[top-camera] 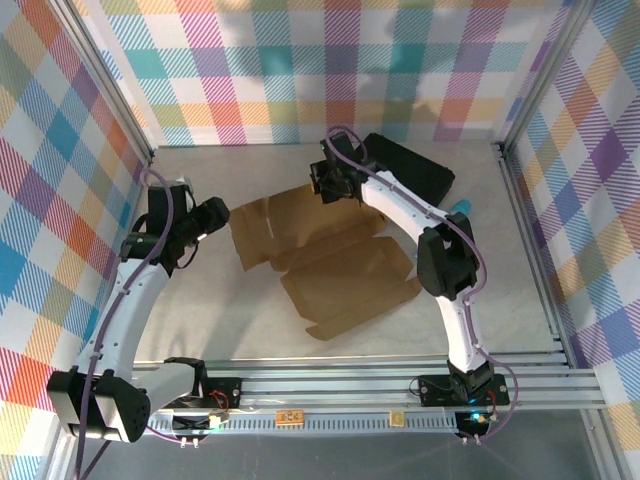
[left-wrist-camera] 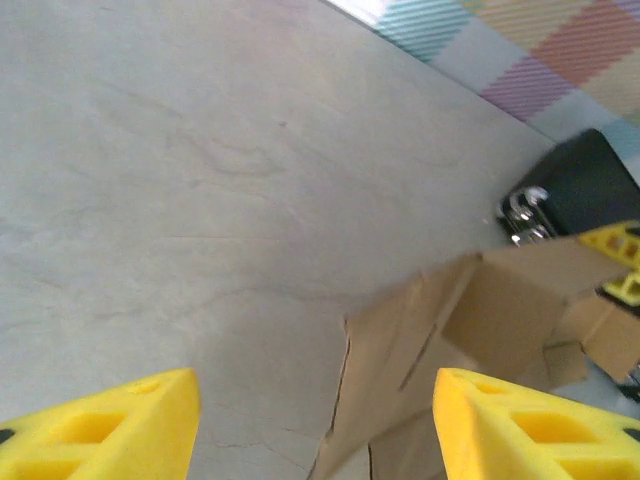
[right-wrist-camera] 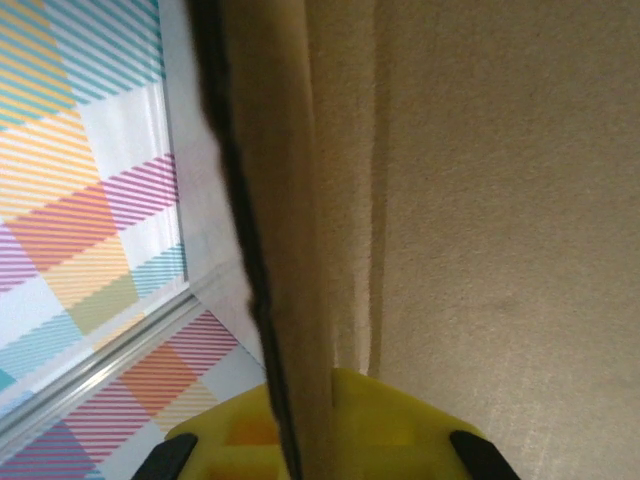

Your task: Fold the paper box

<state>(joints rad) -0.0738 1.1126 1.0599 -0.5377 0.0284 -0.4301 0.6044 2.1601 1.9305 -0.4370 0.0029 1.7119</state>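
The paper box [top-camera: 340,265] is a brown cardboard sheet lying mostly flat mid-table, with one flap lifted at its far edge. My right gripper [top-camera: 335,182] is shut on that raised flap. In the right wrist view its yellow fingers [right-wrist-camera: 400,430] pinch the cardboard edge [right-wrist-camera: 290,250], and the sheet's face [right-wrist-camera: 500,200] takes up the right side. My left gripper [top-camera: 222,216] hovers just left of the sheet's left flap, open and holding nothing. In the left wrist view the left gripper [left-wrist-camera: 315,430] shows wide-set yellow fingers [left-wrist-camera: 110,430] over bare table, with the cardboard [left-wrist-camera: 430,340] ahead to the right.
A black hard case [top-camera: 410,165] with a metal handle [left-wrist-camera: 522,212] lies behind the cardboard at the back right. A small teal object [top-camera: 462,205] sits beside the right arm. Plaid walls and aluminium rails [top-camera: 530,230] enclose the table.
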